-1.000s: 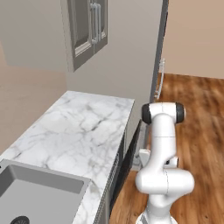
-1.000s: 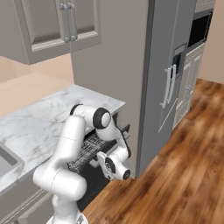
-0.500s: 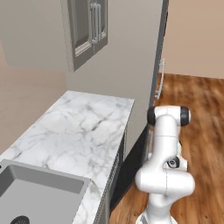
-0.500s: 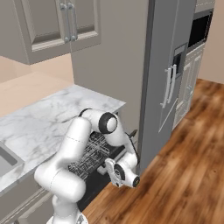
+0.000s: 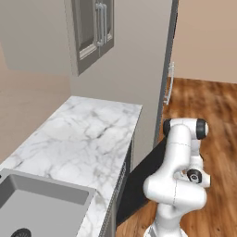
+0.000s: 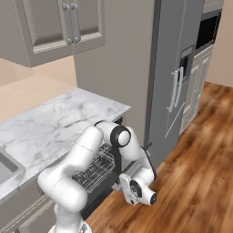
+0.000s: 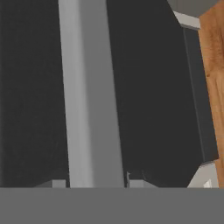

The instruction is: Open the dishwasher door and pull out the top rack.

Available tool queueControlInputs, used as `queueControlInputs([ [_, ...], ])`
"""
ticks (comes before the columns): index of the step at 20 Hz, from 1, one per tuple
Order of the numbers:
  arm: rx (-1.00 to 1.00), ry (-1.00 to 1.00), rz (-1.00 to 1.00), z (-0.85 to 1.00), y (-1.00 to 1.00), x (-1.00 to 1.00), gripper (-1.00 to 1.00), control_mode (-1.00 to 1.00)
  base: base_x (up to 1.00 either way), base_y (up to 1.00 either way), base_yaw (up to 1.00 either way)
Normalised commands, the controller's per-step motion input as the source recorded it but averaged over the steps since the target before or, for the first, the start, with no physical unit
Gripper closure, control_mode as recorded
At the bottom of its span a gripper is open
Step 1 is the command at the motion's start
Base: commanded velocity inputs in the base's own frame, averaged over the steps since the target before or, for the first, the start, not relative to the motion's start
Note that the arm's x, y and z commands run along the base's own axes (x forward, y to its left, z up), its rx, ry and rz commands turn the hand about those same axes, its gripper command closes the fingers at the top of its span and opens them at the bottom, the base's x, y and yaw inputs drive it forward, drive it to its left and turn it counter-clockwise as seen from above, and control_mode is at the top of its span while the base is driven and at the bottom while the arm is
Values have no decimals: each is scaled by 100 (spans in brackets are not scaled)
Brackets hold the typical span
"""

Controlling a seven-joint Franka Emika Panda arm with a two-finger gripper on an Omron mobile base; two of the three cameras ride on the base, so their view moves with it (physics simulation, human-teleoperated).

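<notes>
The dishwasher door [image 5: 141, 180] is seen tilted partway open at lower centre, and the top rack [image 6: 93, 174] is glimpsed behind the arm. A grey bar handle [image 7: 89, 96] is framed by the hand view; the jaws' state cannot be told.

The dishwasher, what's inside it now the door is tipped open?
Behind the dark dishwasher door sits a wire top rack. The robot's arm covers part of it, so I can't tell if dishes are inside.

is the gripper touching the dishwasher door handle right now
Yes. In the hand view the grey handle bar on the dishwasher door runs down between the fingertips, though the gripper pads are cut off at the frame bottom.
</notes>
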Motion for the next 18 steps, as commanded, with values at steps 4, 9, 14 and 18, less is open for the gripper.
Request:
queueControlInputs([
  [4, 1, 8, 0, -32, -68, 0, 100, -100, 0, 0, 0],
  [9, 1, 9, 0, -32, -70, 0, 100, -100, 0, 0, 0],
  [14, 1, 9, 0, -32, -68, 0, 100, -100, 0, 0, 0],
  [18, 1, 10, 0, -30, -65, 0, 100, -100, 0, 0, 0],
])
